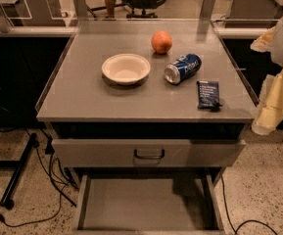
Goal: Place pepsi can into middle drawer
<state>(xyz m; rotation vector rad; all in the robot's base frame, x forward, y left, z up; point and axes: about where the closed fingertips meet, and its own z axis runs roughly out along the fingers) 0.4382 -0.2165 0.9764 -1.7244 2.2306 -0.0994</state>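
Note:
The pepsi can (182, 68) lies on its side on the grey cabinet top (82, 97), its silver end facing the front left. It is right of the white bowl and in front of the orange. The middle drawer (146, 204) is pulled out at the bottom of the view, a shallow grey tray with nothing in it. My gripper (271, 104) hangs at the right edge of the view, beside the cabinet's right front corner and apart from the can. It holds nothing that I can see.
A white bowl (126, 68) and an orange (161, 42) sit on the top. A flat dark-blue snack packet (208, 94) lies near the front right. A grey drawer front with a black handle (149, 153) stands slightly out above the middle drawer. Cables lie on the floor at left.

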